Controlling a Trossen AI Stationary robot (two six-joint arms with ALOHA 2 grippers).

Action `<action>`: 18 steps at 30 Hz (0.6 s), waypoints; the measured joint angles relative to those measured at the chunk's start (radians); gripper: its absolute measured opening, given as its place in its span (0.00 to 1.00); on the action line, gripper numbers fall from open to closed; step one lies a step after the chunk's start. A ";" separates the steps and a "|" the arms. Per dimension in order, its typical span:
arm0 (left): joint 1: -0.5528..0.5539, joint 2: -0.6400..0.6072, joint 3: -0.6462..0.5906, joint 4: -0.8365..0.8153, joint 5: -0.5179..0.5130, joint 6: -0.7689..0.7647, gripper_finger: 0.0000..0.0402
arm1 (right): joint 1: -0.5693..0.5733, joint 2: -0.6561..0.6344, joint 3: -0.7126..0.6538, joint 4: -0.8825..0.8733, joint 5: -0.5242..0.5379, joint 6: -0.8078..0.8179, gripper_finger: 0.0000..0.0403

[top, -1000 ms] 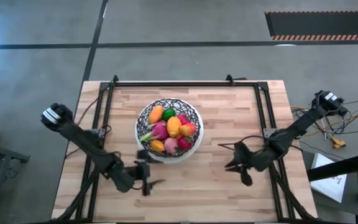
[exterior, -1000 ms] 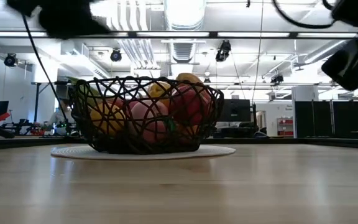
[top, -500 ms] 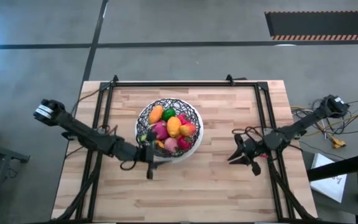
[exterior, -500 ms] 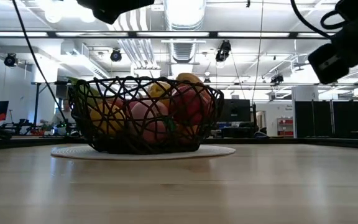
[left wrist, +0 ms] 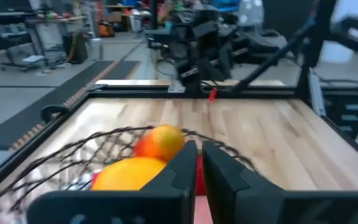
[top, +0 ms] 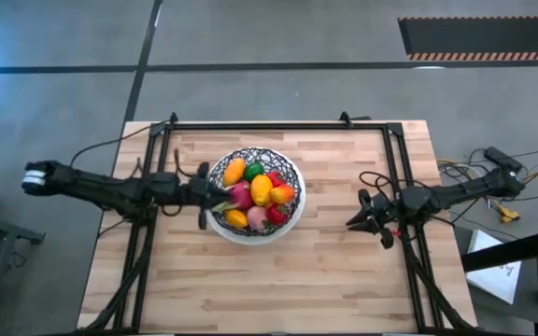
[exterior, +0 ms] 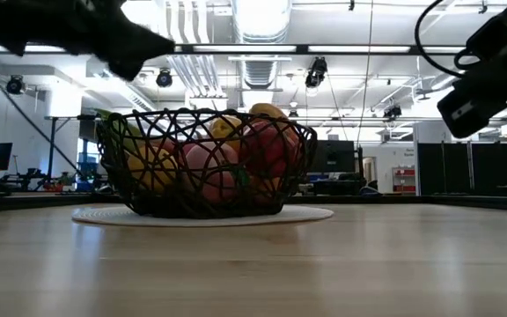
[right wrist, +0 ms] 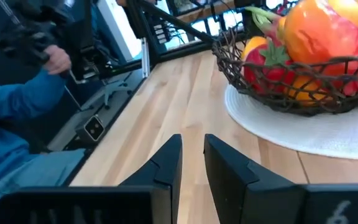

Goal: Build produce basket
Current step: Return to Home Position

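The basket [top: 253, 191] of black wire stands on a white round mat [right wrist: 303, 134] in the middle of the table. It is heaped with produce: an orange piece [top: 235, 171], a green lime [top: 252, 171], a pink dragon fruit [top: 240, 195] and red and yellow pieces. My left gripper [top: 215, 194] hovers shut at the basket's left rim, above the fruit [left wrist: 157, 142], holding nothing. My right gripper [top: 353, 222] floats to the right of the basket, its fingers [right wrist: 166, 158] close together with nothing between them.
Black frame rails [top: 278, 124] run along the table's far, left and right sides. Bare wood [top: 269, 280] lies between the basket and the near edge. A person's blue sleeve [right wrist: 17, 99] shows beyond the table. Cables [top: 493, 187] hang off the right edge.
My left gripper has swung from the table's near side toward the far edge, up to the basket's left rim, and has shut on nothing, its arm stretching out level. My right gripper has drifted toward the far edge. Basket and produce have stayed put.
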 joint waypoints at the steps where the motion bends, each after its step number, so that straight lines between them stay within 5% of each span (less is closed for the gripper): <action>1: 0.018 -0.032 -0.024 0.000 0.005 -0.011 0.02 | 0.000 -0.024 0.000 -0.016 -0.001 -0.005 0.15; 7: 0.041 -0.215 -0.153 0.004 0.002 -0.022 0.02 | 0.000 -0.183 0.002 -0.110 0.012 -0.054 0.14; 18: 0.046 -0.580 -0.385 -0.030 -0.002 -0.080 0.00 | 0.000 -0.189 -0.004 -0.108 0.062 -0.042 0.07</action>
